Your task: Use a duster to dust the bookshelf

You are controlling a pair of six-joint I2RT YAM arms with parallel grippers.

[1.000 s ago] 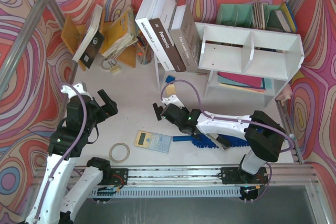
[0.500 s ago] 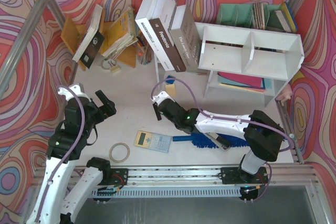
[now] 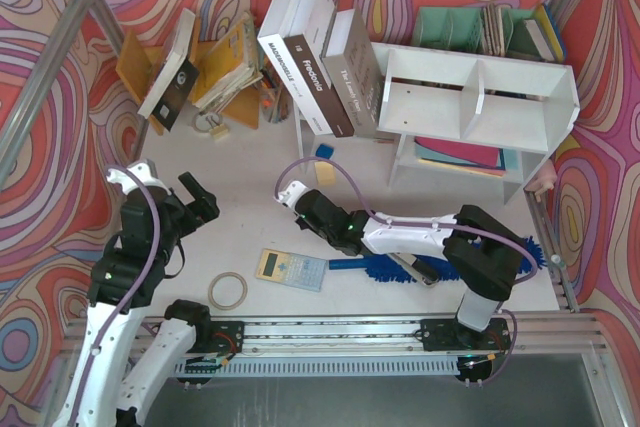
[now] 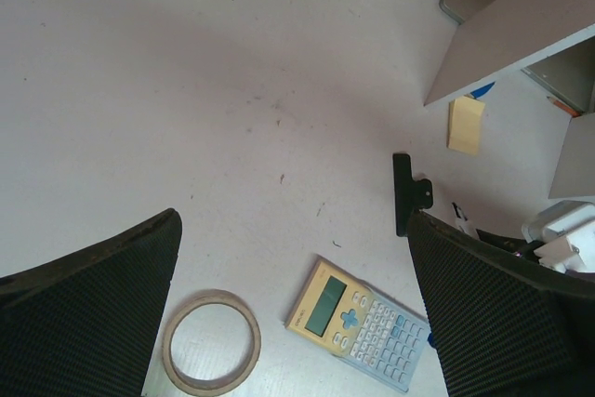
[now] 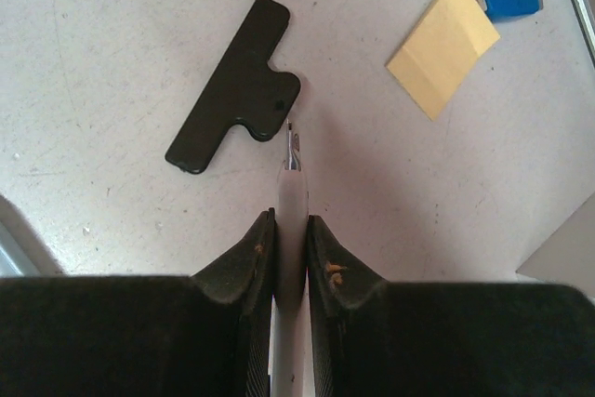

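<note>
Right hand (image 5: 290,222), clamped on a thin white rod (image 5: 291,197), sits beyond the duster (image 3: 385,272) we see crosswise under its forearm.

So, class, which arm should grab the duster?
Probably right: the duster lies under that arm, though the right end effector grips a thin white object. The left end effector is open but farther.

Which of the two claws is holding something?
The right claw, pinched shut on a thin white stick; the left claw gapes wide open, holding nothing.
</note>
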